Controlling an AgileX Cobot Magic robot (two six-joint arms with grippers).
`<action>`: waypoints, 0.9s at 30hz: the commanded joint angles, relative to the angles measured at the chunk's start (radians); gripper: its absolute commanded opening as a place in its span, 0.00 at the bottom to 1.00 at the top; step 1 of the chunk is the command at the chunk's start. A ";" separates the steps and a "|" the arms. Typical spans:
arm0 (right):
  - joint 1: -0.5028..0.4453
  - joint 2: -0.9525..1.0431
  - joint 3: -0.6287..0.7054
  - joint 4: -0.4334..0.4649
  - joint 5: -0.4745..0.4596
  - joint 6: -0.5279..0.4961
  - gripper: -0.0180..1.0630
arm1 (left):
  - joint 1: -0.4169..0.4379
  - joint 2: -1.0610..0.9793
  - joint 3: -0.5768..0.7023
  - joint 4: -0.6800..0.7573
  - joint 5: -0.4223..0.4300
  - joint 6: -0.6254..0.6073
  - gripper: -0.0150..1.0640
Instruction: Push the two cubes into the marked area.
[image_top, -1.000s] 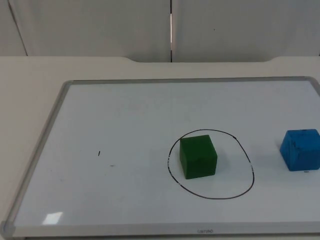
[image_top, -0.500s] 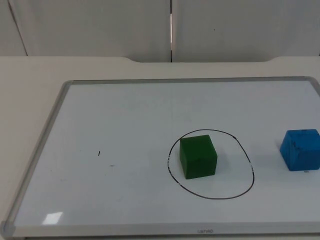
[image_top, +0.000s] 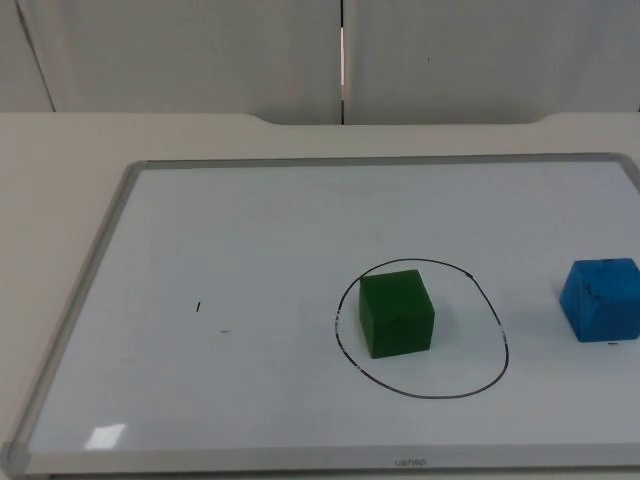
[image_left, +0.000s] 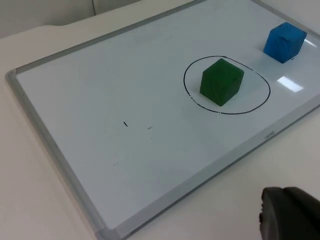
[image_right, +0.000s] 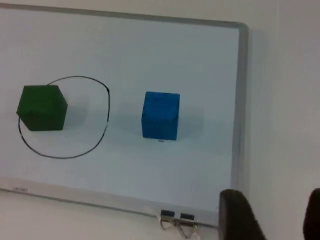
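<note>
Right gripper (image_right: 270, 215), fingers apart, is in motion off the whiteboard's (image_top: 120, 210) edge near the blue cube (image_right: 160, 115), which should be pushed squarely toward the green cube (image_top: 396, 312) inside the drawn ring (image_top: 500, 345).

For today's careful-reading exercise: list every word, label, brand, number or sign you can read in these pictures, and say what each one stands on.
Small brand mark on the whiteboard's near frame edge: too small and blurred to read.
Short pen marks on the board surface: strokes, not letters.
Green cube and blue cube: no readable text.
Nothing else is legible.
</note>
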 joint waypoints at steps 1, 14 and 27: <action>-0.004 0.090 -0.037 0.001 -0.072 0.010 0.24 | -0.004 -0.004 0.005 0.010 -0.011 -0.008 0.01; -0.004 0.686 -0.262 0.001 -0.202 0.074 0.02 | -0.004 -0.004 0.005 0.010 -0.011 -0.008 0.01; -0.004 1.154 -0.267 -0.002 -0.472 0.081 0.02 | -0.004 -0.004 0.005 0.017 -0.011 -0.010 0.01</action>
